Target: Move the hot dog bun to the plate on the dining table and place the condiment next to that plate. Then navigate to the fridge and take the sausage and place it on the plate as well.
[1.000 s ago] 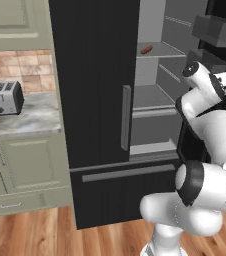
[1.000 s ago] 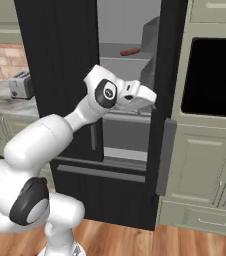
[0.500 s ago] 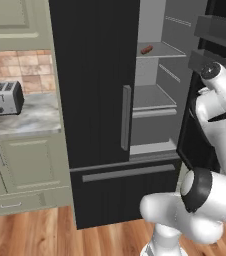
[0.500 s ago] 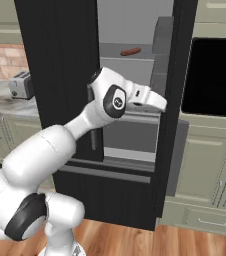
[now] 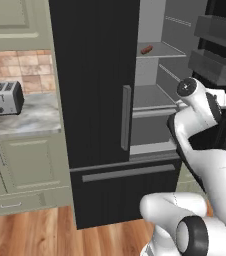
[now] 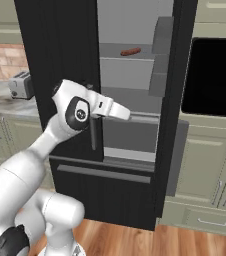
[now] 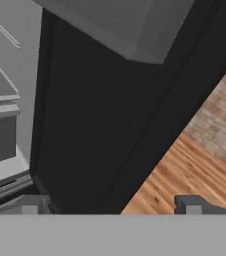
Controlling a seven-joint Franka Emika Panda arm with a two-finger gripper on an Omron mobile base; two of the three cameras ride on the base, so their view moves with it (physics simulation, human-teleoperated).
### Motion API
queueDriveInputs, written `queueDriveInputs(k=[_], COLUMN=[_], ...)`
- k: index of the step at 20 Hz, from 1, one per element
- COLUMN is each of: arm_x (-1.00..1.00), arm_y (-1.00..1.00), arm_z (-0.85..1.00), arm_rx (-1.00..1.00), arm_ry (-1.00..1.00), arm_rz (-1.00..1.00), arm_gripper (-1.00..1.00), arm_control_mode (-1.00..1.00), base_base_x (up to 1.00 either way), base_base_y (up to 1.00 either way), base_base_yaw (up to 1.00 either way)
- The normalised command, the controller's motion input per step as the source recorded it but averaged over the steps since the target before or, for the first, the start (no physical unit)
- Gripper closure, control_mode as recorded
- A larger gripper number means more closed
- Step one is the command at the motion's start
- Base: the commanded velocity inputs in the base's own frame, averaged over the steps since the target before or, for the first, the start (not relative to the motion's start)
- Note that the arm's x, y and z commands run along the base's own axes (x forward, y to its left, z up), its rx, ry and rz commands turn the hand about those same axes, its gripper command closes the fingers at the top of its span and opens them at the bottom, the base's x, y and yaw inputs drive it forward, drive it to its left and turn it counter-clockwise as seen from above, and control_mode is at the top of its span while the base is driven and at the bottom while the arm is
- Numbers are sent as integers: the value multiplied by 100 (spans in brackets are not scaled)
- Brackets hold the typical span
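The fridge (image 6: 75,60) right door now stands swung wide, and the arm has moved back from it. The gripper (image 7: 110,205) holds nothing, jaws apart. The sausage (image 6: 130,51) lies on the upper shelf, well above the hand, not yet reached.

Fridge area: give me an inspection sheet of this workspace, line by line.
Surface: pale grey fridge shelf, bare apart from the sausage.
Job's things: sausage lies on that upper shelf; fridge has its right door swung open, left door shut.
Clutter: toaster on the marble counter left of the fridge.
Grippers: gripper open, empty, low beside the open door's bins, well below the sausage.
Cables: nothing seen.
Surroundings: wood floor, green-grey cabinets, black oven to the right.
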Motion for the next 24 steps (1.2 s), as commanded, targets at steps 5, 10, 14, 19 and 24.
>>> queueDriveInputs(k=[5, 10, 14, 19, 24], arm_x=[15, 20, 19, 18, 21], arm_y=[100, 100, 89, 53, 2], arm_z=[-24, -18, -6, -1, 0], arm_rx=[15, 15, 16, 15, 4], arm_ry=[7, 10, 9, 1, -9], arm_rz=[25, 41, 38, 20, 0], arm_gripper=[-100, -100, -100, -100, -100], arm_control_mode=[-100, -100, -100, -100, -100], base_base_x=[0, 0, 0, 0, 0], base_base_y=[0, 0, 0, 0, 0], base_base_yaw=[0, 0, 0, 0, 0])
